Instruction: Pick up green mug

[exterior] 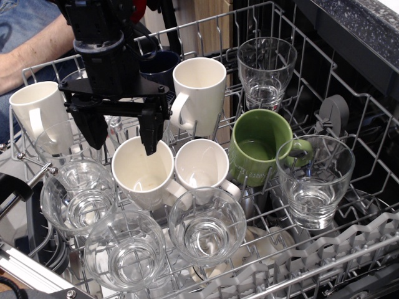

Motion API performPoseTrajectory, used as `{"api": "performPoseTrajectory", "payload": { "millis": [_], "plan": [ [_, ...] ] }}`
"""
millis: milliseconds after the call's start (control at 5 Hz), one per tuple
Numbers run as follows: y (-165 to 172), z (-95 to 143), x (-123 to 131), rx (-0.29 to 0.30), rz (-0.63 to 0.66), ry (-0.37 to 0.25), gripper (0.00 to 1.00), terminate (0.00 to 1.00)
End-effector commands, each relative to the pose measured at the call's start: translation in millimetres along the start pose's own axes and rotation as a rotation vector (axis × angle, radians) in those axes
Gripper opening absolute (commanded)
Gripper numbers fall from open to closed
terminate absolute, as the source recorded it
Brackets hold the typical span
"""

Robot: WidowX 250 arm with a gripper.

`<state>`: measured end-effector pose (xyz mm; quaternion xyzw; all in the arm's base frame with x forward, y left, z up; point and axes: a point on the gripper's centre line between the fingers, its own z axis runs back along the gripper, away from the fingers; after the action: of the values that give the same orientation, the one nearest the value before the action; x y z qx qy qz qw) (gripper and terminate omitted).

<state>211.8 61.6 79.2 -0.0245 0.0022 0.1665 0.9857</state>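
My tool (123,133) hangs with its 2 fingers spread apart, holding nothing; 1 fingertip sits just over the rim of a white mug (144,172) directly below. The green mug (259,147) stands well off to my tool's right in the rack (349,93), its handle partly hidden behind a glass (315,180). Behind my tool a dark mug (163,64) is mostly blocked from sight.

A dark speckled countertop (358,18) is seen at the upper right. Behind the wire rack (349,187), a wooden panel (212,25) is lit by even indoor light.
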Motion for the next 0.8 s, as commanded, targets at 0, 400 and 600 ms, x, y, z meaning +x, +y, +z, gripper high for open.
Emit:
{"api": "performPoseTrajectory", "payload": {
  "millis": [0,400,600],
  "plan": [
    [0.0,0.0,0.0,0.0,0.0,0.0,1.0,0.0],
    [-42.2,9.5,45.2,-0.013,-0.131,-0.054,1.0,0.0],
    [-58.5,2.9,70.3,0.023,-0.093,-0.112,1.0,0.0]
  ]
}}
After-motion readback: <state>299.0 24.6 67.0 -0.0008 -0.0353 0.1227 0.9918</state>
